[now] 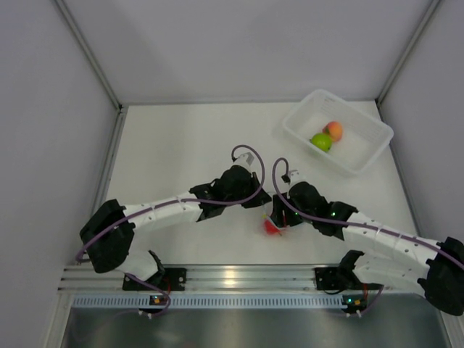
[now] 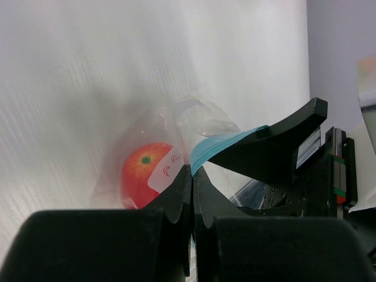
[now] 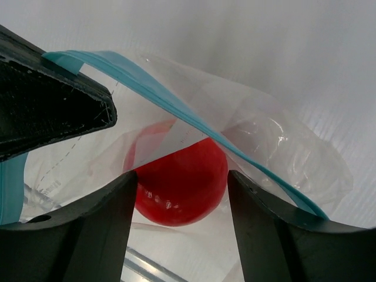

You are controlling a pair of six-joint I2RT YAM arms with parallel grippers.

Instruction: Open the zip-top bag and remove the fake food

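The zip-top bag [image 1: 275, 220] is held up by its rim between both grippers, with its mouth open. My left gripper [image 2: 192, 170] is shut on the bag's teal zip strip [image 2: 216, 145]. The red fruit [image 2: 143, 174] sits inside the clear bag [image 2: 200, 120]. In the right wrist view my right gripper [image 3: 182, 175] is open inside the bag's mouth, one finger on each side of the red fruit [image 3: 188, 185]. The teal strip [image 3: 153, 88] runs above it. The lime green fruit [image 1: 321, 141] and the orange-peach fruit [image 1: 334, 130] lie in the bin.
A translucent white bin [image 1: 362, 161] stands at the back right of the table. Grey walls close the table in on the left, back and right. An aluminium rail [image 1: 239, 275] runs along the near edge at the arm bases.
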